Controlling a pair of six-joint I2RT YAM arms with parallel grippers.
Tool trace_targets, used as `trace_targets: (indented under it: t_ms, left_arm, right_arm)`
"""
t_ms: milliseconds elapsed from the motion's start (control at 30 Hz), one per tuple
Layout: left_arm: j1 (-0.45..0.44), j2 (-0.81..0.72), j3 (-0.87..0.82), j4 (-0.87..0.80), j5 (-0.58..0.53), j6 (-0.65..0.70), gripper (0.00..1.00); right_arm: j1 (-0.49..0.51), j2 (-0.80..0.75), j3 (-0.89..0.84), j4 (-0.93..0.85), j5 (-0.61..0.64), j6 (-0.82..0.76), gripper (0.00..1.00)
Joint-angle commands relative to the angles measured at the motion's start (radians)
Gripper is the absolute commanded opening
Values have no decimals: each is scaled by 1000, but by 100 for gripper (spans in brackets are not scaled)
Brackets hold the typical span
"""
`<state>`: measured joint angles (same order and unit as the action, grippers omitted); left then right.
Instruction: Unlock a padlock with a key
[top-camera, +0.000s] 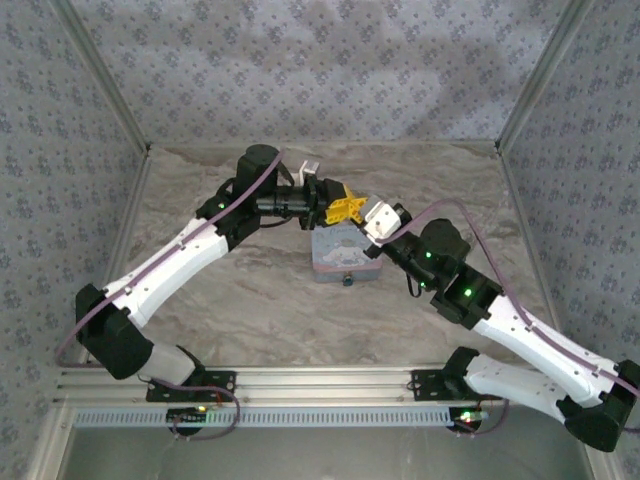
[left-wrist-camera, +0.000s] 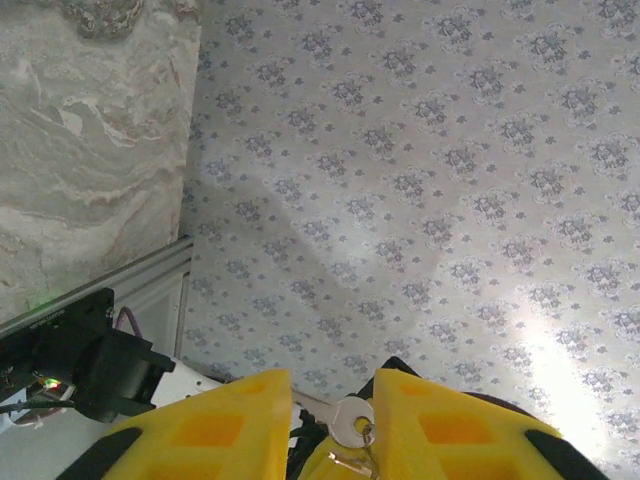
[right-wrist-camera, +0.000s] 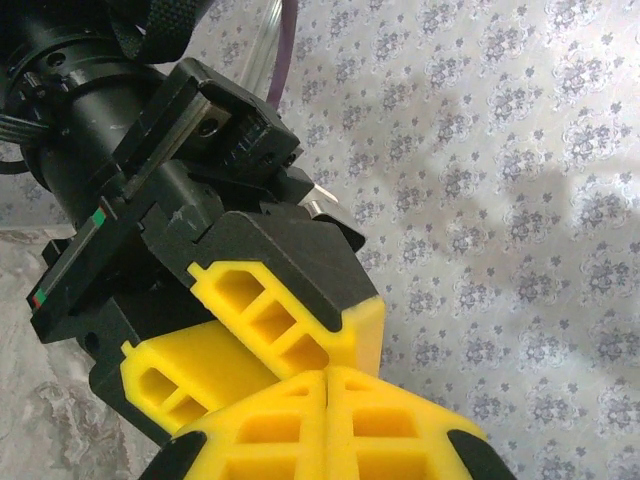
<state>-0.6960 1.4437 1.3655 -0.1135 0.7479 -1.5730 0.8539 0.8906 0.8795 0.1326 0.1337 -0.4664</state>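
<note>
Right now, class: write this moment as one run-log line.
left fingers apart, key between | right fingers shut | blue tin on table

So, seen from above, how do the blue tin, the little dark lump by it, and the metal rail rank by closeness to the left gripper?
From the left gripper:
1. Blue tin, mid-table.
2. Dark lump, at the tin's near edge.
3. Metal rail, along the table's near edge.
</note>
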Motion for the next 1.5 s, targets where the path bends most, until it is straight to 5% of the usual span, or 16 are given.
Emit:
trace_targets:
  t_ms: [0, 333, 533, 633, 700, 1067, 1200, 1467]
  left_arm:
    - [-6, 3, 23, 22, 13, -56, 24]
    - [-3, 11, 21, 31, 22, -58, 1]
    - [7, 5, 6, 32, 15, -47, 0]
    - [19, -2, 13, 1, -1, -5, 0]
    - [35, -15, 19, -52, -34, 51, 0]
    - [121, -36, 70, -416, -265, 555, 0]
    - [121, -59, 22, -389, -318, 680, 0]
    - [117, -175, -162, -122, -361, 778, 0]
  right_arm:
    - [18, 4, -10, 31, 38, -52, 0]
    - [54, 12, -20, 20, 91, -126, 0]
    - [57, 2, -17, -8, 98, -111, 0]
    - [56, -5, 5, -51, 104, -63, 29]
    - [53, -14, 16, -83, 105, -19, 38]
    - [-43, -65, 70, -383, 35, 504, 59]
    - [-141, -56, 48, -387, -148, 728, 57]
    - [-341, -21, -88, -71, -527, 1175, 57]
